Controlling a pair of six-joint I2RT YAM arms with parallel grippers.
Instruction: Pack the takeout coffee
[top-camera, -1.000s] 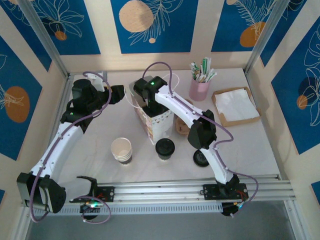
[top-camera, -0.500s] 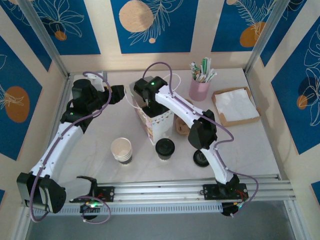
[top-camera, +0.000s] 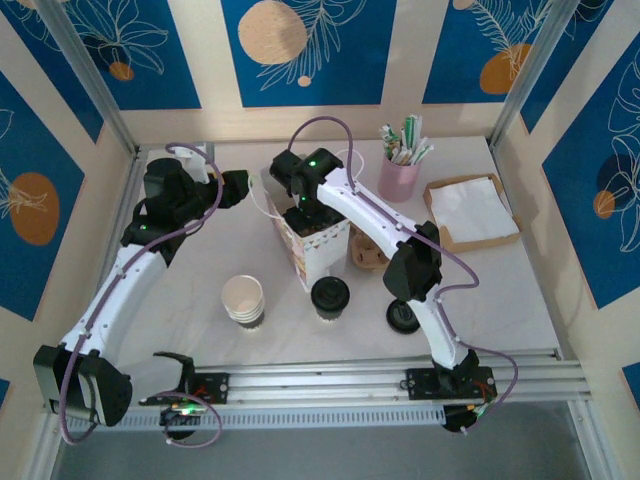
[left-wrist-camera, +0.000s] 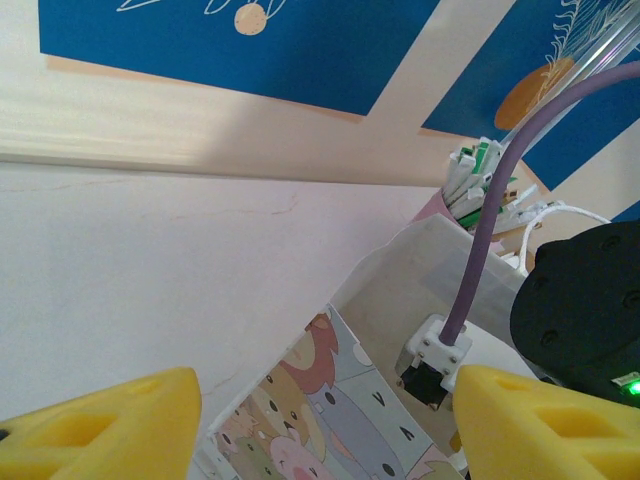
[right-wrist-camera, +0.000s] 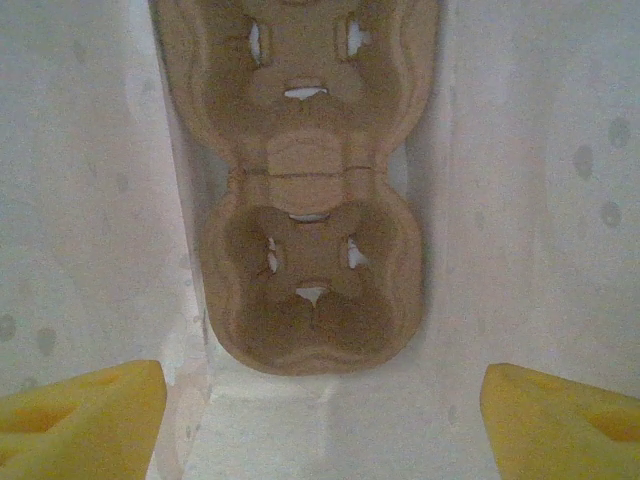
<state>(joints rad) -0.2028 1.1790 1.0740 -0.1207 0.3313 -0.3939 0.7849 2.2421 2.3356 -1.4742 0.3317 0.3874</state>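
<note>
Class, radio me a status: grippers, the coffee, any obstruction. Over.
Left gripper open beside paper bag. Right gripper open inside bag, above cup carrier. Takeout coffee on table, outside bag. Right arm blocks bag mouth.

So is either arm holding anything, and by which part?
Nothing is held. The right end effector is open inside the paper bag, above the cardboard cup carrier; the left end effector is open beside the bag. The takeout coffee stands free.

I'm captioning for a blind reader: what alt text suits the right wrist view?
A brown moulded-pulp two-cup carrier lies empty at the bottom of a white paper bag. The yellow fingertips of the right gripper stand apart at the lower corners.
</note>
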